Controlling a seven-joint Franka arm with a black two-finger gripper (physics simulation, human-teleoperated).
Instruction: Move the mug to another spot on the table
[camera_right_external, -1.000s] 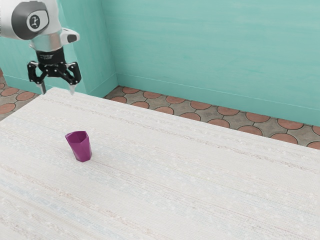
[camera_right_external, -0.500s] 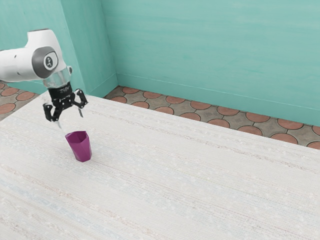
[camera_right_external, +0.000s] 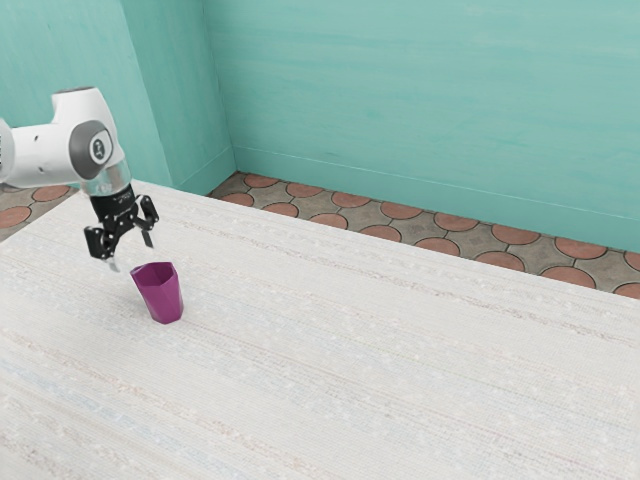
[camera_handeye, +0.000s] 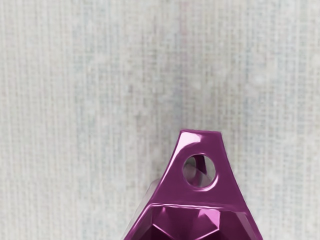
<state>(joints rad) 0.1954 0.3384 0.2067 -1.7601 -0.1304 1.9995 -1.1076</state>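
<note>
The purple mug (camera_right_external: 158, 291) stands upright on the white table (camera_right_external: 400, 340), toward the table's far corner at the exterior view's left, and well away from the edge that runs along the floor. Its walls are faceted and taper toward the base. In the wrist view the mug (camera_handeye: 200, 215) lies just under the hand; its flat handle (camera_handeye: 200, 170), pierced by a round hole, points away from the rim over the pale grain of the table (camera_handeye: 75, 100).

The gripper (camera_right_external: 128, 252) hangs just above the mug's rim, slightly toward the exterior view's left. Its jaws are spread apart and hold nothing, and neither finger touches the mug. The white arm (camera_right_external: 60, 150) comes in from the exterior view's left.

Behind the table are brown floor tiles (camera_right_external: 450, 235) and a teal wall (camera_right_external: 420, 90).
</note>
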